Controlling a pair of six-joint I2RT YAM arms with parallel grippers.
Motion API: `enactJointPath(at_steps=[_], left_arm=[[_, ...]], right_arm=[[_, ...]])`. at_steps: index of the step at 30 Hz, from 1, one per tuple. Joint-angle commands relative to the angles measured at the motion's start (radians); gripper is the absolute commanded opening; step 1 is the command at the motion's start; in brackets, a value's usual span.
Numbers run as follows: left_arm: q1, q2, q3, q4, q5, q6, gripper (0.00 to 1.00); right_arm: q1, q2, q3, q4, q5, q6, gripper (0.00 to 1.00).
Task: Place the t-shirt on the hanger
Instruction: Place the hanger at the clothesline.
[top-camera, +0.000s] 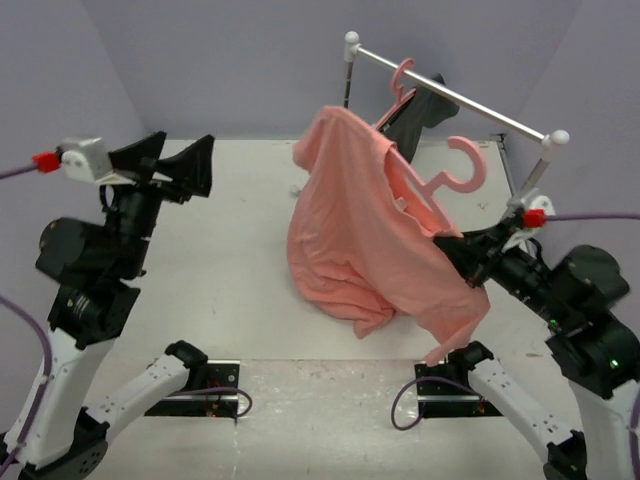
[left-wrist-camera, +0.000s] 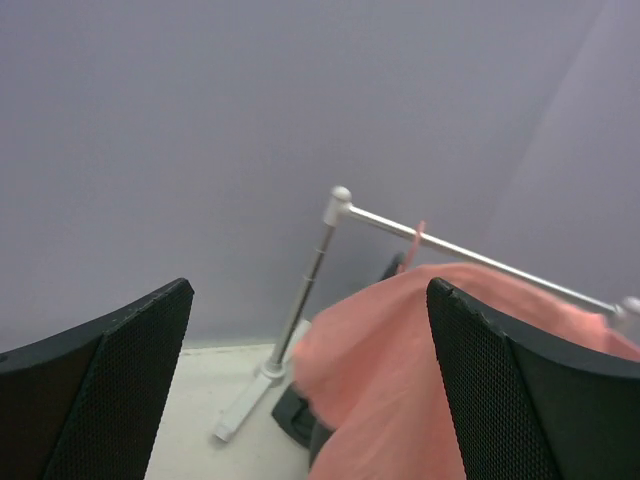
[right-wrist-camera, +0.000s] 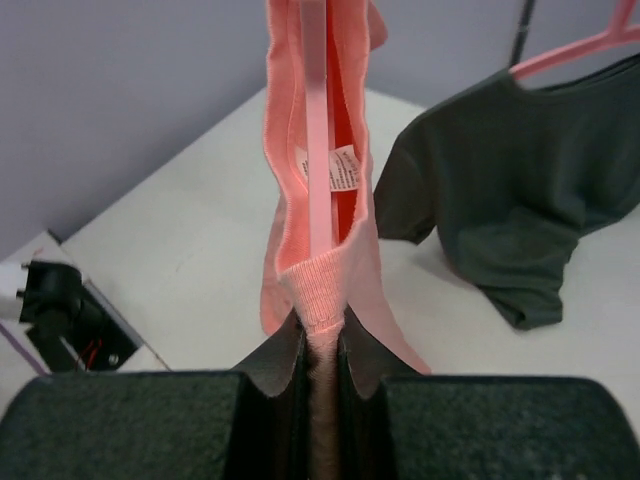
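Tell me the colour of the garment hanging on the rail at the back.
The garment is plain dark grey, clearest in the right wrist view.

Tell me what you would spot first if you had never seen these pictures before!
A big pink t-shirt hangs bunched up in the middle, draped on a pink hanger and pinched by the right gripper. On the left, the left gripper is up in the air with its jaws wide open and nothing in them. At the back, a dark grey shirt hangs from a metal rail.
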Motion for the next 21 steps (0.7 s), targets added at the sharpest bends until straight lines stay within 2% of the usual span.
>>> enactJointPath(at_steps=[1, 5, 8, 11, 12, 14, 17, 19, 20, 21], left_arm=[[-0.001, -0.077, -0.117, -0.039, -0.265, 0.083, 1.00], [-0.001, -0.149, -0.234, -0.119, -0.255, 0.091, 1.00], [0.000, -0.220, -0.367, -0.153, -0.218, 0.077, 1.00], [0.001, -0.258, -0.436, -0.194, -0.170, 0.052, 1.00], [-0.001, -0.296, -0.504, -0.208, -0.137, 0.045, 1.00], [0.000, -0.315, -0.538, -0.225, -0.111, 0.045, 1.00], [0.000, -0.344, -0.592, -0.241, -0.062, 0.051, 1.00], [0.001, -0.351, -0.606, -0.239, -0.049, 0.056, 1.00], [-0.001, -0.360, -0.633, -0.235, -0.044, 0.056, 1.00], [-0.001, -0.362, -0.646, -0.233, -0.040, 0.056, 1.00]], right_arm=[[-0.001, -0.063, 0.193, 0.016, 0.343, 0.072, 0.00], [0.000, -0.014, 0.262, -0.108, 0.481, 0.070, 0.00], [-0.001, -0.031, 0.180, -0.140, 0.571, 0.103, 0.00], [-0.001, -0.068, 0.038, -0.139, 0.614, 0.137, 0.00], [-0.001, -0.069, -0.034, -0.133, 0.597, 0.180, 0.00], [-0.001, -0.059, -0.135, -0.102, 0.521, 0.207, 0.00], [-0.001, -0.024, -0.267, 0.001, 0.496, 0.246, 0.00], [-0.001, -0.008, -0.293, 0.054, 0.567, 0.277, 0.00], [-0.003, 0.023, -0.329, 0.095, 0.676, 0.302, 0.00], [-0.003, 0.026, -0.334, 0.122, 0.681, 0.312, 0.00]])
